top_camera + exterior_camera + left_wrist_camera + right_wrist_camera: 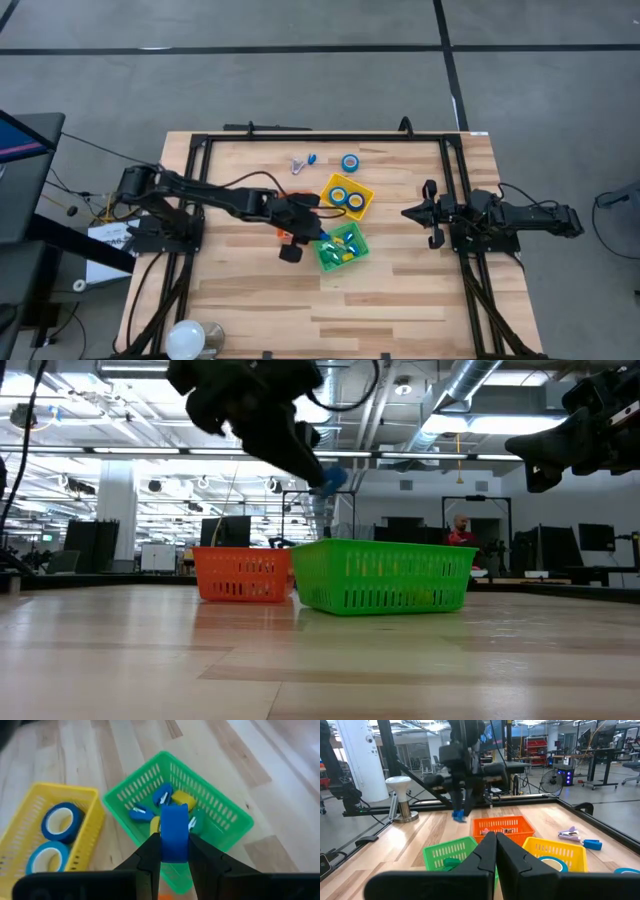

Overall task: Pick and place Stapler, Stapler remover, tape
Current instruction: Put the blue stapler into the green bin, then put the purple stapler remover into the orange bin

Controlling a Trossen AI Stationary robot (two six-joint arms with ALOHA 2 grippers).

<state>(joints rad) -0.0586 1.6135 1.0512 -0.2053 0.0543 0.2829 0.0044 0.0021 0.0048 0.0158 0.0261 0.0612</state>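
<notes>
- The left gripper [174, 851] hangs over the green basket [227, 820], clamped on a small blue stapler held upright.
- More blue and yellow staplers lie inside the green basket.
- Two blue tape rolls [346, 196] with white cores sit in the yellow basket [362, 209]; another roll [350, 162] lies on the table [400, 290] beyond.
- The right gripper [412, 212] waits at the right, fingers closed on nothing.

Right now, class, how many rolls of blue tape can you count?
3: two tape rolls lie in the yellow bin, one beside the other; a third sits alone on the table.
</notes>
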